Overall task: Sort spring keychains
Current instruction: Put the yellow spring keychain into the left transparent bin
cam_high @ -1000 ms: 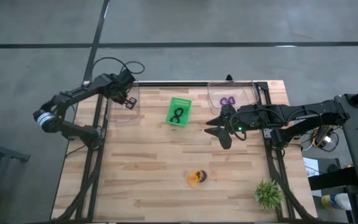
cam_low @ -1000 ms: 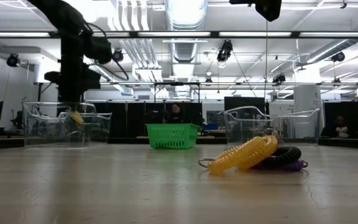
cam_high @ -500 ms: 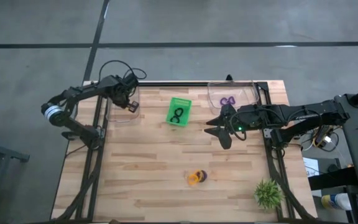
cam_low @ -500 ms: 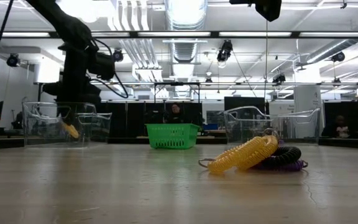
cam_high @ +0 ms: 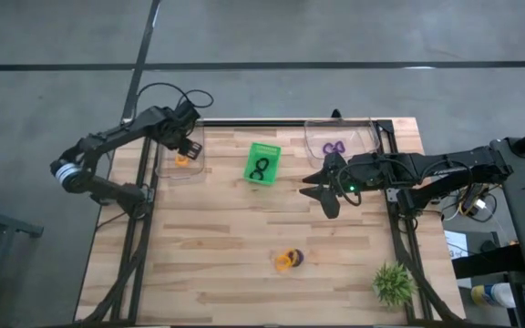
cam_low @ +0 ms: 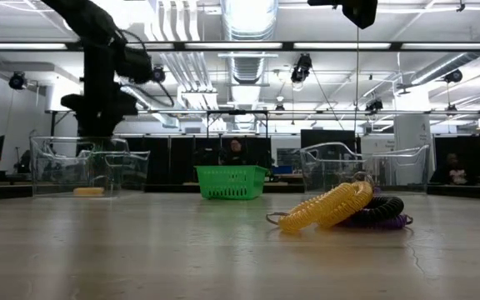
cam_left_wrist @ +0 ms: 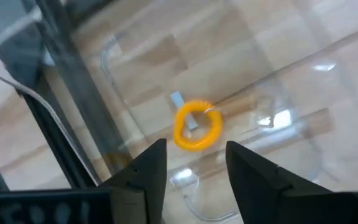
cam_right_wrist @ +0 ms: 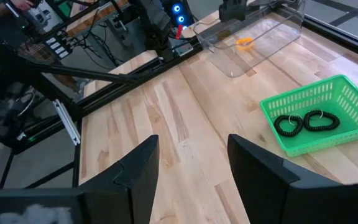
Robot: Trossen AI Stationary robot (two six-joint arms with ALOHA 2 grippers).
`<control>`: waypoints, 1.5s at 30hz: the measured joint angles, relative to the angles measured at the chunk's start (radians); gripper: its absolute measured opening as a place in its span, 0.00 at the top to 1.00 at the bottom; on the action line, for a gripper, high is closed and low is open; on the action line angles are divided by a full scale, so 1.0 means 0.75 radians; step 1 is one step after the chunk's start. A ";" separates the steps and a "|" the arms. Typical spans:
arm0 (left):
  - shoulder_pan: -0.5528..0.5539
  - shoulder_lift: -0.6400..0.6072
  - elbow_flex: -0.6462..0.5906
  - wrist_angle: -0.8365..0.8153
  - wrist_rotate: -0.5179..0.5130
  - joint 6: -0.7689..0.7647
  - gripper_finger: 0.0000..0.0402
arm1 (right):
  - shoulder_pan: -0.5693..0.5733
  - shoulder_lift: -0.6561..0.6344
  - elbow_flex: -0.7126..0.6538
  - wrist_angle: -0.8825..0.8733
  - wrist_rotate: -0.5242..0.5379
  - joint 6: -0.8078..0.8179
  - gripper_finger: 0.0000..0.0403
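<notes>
On the pale wooden table [cam_high: 226,246], from above, the left gripper [cam_high: 186,147] hangs fingers spread over a clear plastic bin [cam_high: 179,169] holding an orange coiled keychain [cam_high: 181,160]; its wrist view shows the coil lying loose, while the right gripper [cam_high: 320,189] waits mid-table, fingers apart.

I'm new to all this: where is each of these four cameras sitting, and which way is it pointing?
High view: above the table, looking straight down; both arms show, left gripper over the left clear bin, right gripper open.
Low view: at tabletop height, facing the room; the left arm hangs over that bin.
Left wrist view: on the left arm, looking down past its open fingers at an orange keychain.
Right wrist view: on the right arm, facing across the table.
Shared: right wrist and high views both show the green basket.
</notes>
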 joint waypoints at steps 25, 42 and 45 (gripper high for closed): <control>-0.966 -0.165 0.183 0.313 0.173 -0.268 0.60 | -0.003 0.000 0.000 0.012 0.072 0.015 0.54; -1.231 -0.013 0.221 0.534 0.181 -0.405 0.60 | 0.057 0.044 0.000 0.026 -0.016 0.103 0.54; -1.230 -0.060 0.222 0.575 0.180 -0.430 0.60 | 0.100 0.100 0.000 0.057 -0.099 0.153 0.54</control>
